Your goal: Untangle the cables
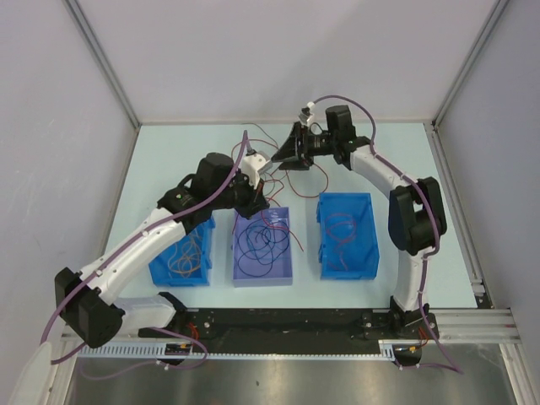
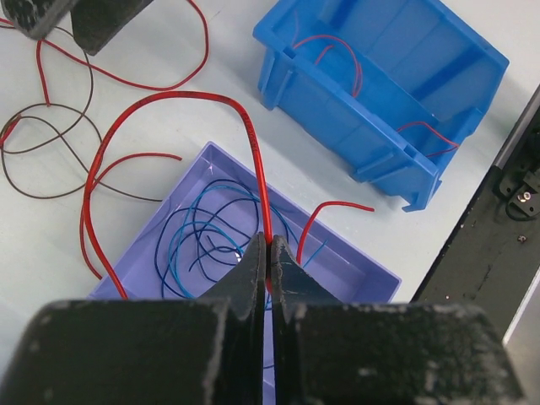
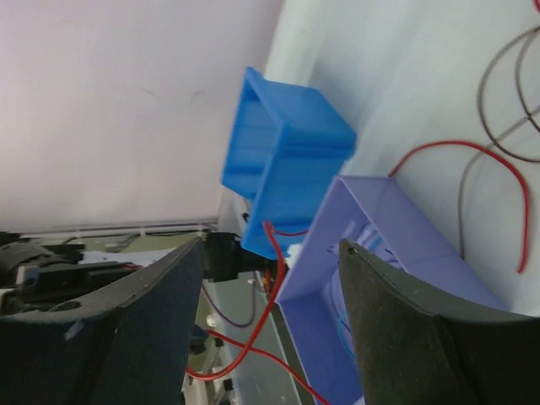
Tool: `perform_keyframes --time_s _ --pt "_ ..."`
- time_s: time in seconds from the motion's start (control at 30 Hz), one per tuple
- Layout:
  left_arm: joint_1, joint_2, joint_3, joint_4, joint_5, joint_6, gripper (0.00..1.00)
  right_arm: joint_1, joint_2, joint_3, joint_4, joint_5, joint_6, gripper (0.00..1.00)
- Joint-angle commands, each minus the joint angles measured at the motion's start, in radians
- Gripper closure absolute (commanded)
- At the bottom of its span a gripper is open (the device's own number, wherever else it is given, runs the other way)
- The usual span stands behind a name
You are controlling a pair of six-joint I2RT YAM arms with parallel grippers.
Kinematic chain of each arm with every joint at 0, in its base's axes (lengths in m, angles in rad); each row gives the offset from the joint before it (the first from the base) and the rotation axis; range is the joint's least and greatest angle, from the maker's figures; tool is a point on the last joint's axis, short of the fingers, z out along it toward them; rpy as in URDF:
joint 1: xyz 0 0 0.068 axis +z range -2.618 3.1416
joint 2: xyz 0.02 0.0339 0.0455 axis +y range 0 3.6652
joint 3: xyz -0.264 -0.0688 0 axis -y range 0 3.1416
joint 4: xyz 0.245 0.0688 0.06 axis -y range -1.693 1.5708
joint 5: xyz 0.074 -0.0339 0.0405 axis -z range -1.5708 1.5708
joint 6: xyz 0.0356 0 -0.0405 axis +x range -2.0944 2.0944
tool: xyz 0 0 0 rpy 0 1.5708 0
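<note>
- Top external view: at the far left, a blue bin (image 1: 160, 268) is seen holding orange-tan cables (image 1: 187, 253).
- The left gripper (image 2: 268, 253) is pressed together on a red cable (image 2: 253, 143), above the lavender bin (image 2: 371, 283) in which dark blue cables (image 2: 198, 228) are coiled.
- From the pinch, the red cable is run toward the far side of the table (image 1: 169, 160), arched leftward, then brought back to the lavender bin's left edge.
- Just beyond that bin, the right gripper (image 3: 270, 278) is held spread, with nothing gripped, over loose brown cables (image 2: 51, 126).
- At the right, a second blue bin (image 1: 363, 211) is seen with red wires (image 1: 342, 226) in it. It is judged the likely destination, lying to the right of the left gripper, the arm already holding the cable.
</note>
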Motion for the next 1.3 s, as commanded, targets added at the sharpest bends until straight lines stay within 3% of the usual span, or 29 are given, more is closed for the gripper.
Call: perform_keyframes --time_s 0.0,0.57,0.83,0.97,1.13,1.27 --pt "-0.004 -0.025 0.005 0.036 -0.001 0.03 1.0 0.024 0.003 0.095 -0.377 0.142 -0.252 0.31" --pt "-0.005 -0.036 -0.012 0.038 -0.02 0.024 1.0 0.115 -0.006 0.014 -0.302 0.129 -0.186 0.5" --pt "-0.007 -0.043 -0.017 0.038 -0.018 0.021 1.0 0.116 -0.018 -0.006 -0.219 0.122 -0.124 0.75" --pt "-0.012 -0.048 -0.014 0.033 -0.032 0.016 0.98 0.098 -0.021 0.06 -0.204 0.112 -0.113 1.0" --pt "-0.019 -0.066 -0.017 0.03 -0.089 0.005 0.9 0.058 -0.073 0.178 -0.184 0.12 -0.117 1.0" --pt "-0.021 -0.091 -0.037 0.047 -0.133 -0.005 0.88 0.0 -0.162 0.221 -0.065 0.132 -0.07 1.0"
